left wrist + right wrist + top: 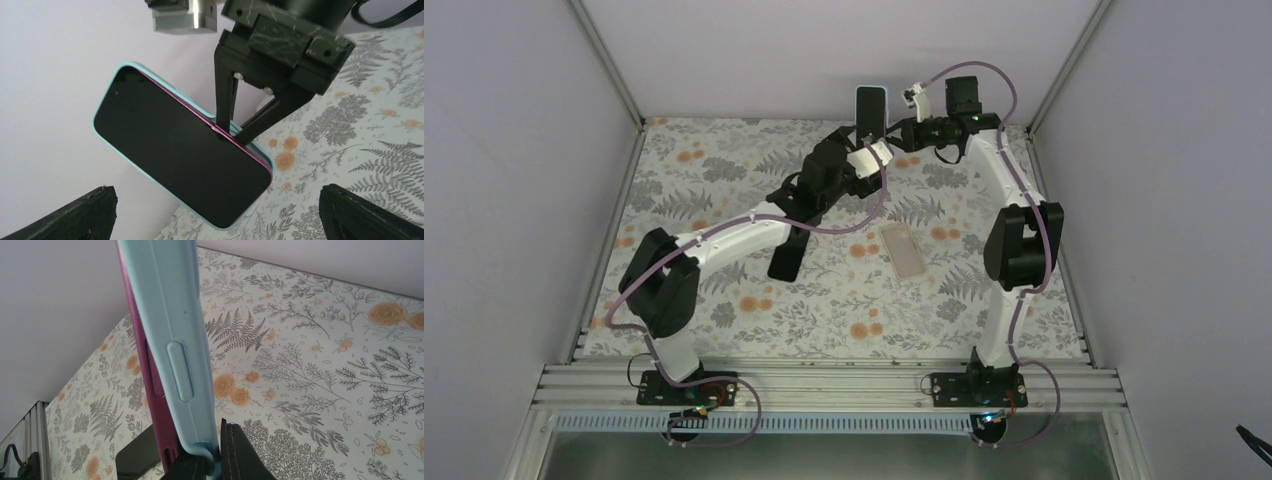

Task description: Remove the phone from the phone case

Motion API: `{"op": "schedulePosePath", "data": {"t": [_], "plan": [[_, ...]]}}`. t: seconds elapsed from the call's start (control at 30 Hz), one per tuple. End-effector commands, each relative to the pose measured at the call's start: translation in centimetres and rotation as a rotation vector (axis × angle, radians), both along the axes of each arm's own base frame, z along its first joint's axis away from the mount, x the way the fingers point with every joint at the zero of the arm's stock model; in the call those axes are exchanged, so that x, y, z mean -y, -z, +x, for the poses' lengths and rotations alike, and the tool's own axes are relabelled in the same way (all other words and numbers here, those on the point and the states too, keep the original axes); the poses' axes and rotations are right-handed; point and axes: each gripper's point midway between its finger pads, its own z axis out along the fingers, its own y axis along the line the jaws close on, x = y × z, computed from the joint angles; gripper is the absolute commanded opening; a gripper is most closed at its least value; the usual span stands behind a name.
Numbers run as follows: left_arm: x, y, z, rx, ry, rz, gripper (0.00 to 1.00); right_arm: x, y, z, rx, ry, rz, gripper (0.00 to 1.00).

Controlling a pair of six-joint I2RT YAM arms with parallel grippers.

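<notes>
A phone with a black screen (175, 150) and a magenta edge (150, 380) sits in a light-blue case (170, 315). It is held upright in the air at the back middle of the table (869, 105). My right gripper (892, 138) is shut on the case's lower side edge. In the right wrist view (215, 460) the blue lip is pinched between the fingers and the magenta edge lies just left of them. The right gripper also shows in the left wrist view (227, 134). My left gripper (217, 192) is open, its fingers wide apart in front of the phone, not touching it.
A pale pinkish phone-shaped case (905, 250) lies flat on the floral mat (724, 170) at the middle. A black slab (786, 255) shows under the left arm. Grey walls close in the back and sides.
</notes>
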Motion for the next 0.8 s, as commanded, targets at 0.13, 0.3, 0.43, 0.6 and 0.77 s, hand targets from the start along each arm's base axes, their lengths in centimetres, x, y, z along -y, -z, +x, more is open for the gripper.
{"op": "schedulePosePath", "data": {"t": [0.13,0.3,0.43,0.6,0.77], "plan": [[-0.3,0.1,2.4,0.097,-0.117,-0.042,1.0,-1.5,-4.7,-1.4,0.108,-0.037,0.052,0.03],[-0.1,0.4,2.5,0.09,-0.117,-0.053,1.0,-2.1,-4.7,-1.8,0.111,-0.047,0.05,0.03],[0.1,1.1,2.8,0.079,-0.119,-0.046,1.0,-2.8,-4.9,-2.3,0.123,-0.059,0.046,0.03],[0.1,2.0,3.3,0.072,-0.14,-0.025,1.0,-3.2,-5.1,-2.6,0.125,-0.067,0.049,0.04],[-0.5,2.7,4.2,0.072,-0.183,-0.007,1.0,-3.2,-5.5,-2.9,0.132,-0.07,0.052,0.03]]}}
